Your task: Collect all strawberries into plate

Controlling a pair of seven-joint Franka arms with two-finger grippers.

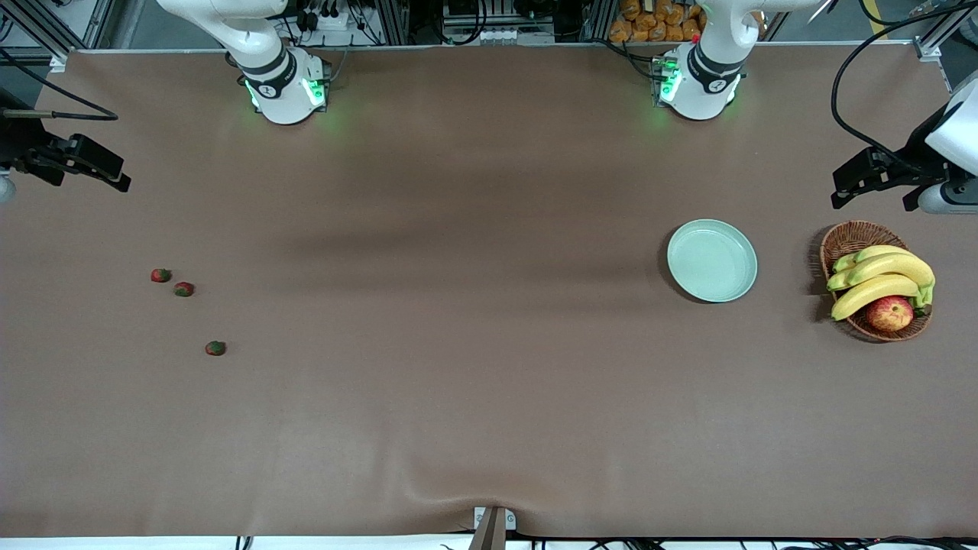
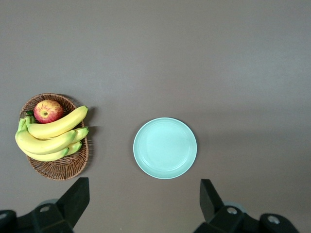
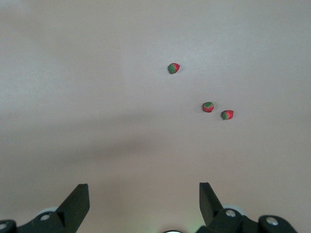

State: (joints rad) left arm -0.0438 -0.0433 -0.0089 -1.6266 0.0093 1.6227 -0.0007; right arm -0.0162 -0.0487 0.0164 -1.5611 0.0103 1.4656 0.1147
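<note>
Arms raised at table ends, jaws wide.

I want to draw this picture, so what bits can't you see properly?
- Strawberries: too small in the front view to show seeds or leaf shapes.
- Basket: bananas and an apple cover its inside.
- Right gripper: the front view's edge cuts off its arm.
- Left gripper: its wrist view shows only the open fingers; the bottom edge cuts off the rest.
- Plate: fully visible, empty.

3 strawberries [image 3: 208, 107] on table [image 3: 97, 97] (two close)
</note>
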